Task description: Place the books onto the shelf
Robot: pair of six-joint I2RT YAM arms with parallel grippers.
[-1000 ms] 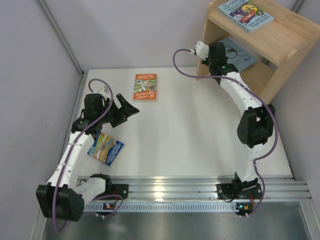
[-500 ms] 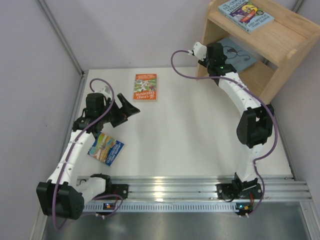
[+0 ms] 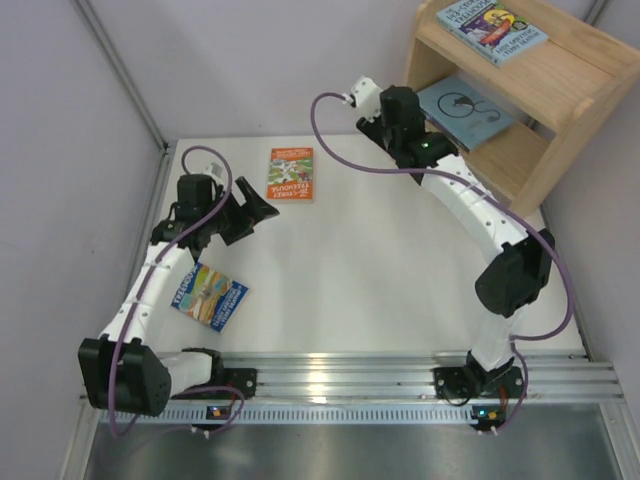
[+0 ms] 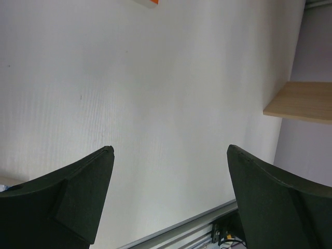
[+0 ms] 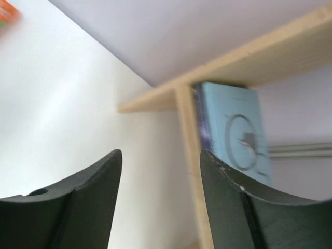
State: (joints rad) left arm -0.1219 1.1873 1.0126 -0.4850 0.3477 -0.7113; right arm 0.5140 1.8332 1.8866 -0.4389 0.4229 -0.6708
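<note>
**Three shelved, two left on the table**

The right gripper (image 5: 159, 155) hangs just outside the shelf (image 3: 570, 95), jaws apart and empty. The left gripper (image 4: 170, 150), well away from the shelf, gapes wide and is also empty.

The light-blue book (image 3: 462, 108) lies on the shelf's lower tier with a purple book (image 5: 199, 122) against it, and an illustrated book (image 3: 492, 27) lies on top. Still off the shelf — the orange book (image 3: 290, 173) and a second illustrated book (image 3: 210, 297).

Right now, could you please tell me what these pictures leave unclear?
- Orange book: the left wrist view shows only a corner, cut by the top edge.
- Dark purple book: a blurred sliver in the right wrist view; from above the light-blue book covers it.
- Illustrated book on the table: the left arm overlaps its edge from above.
</note>
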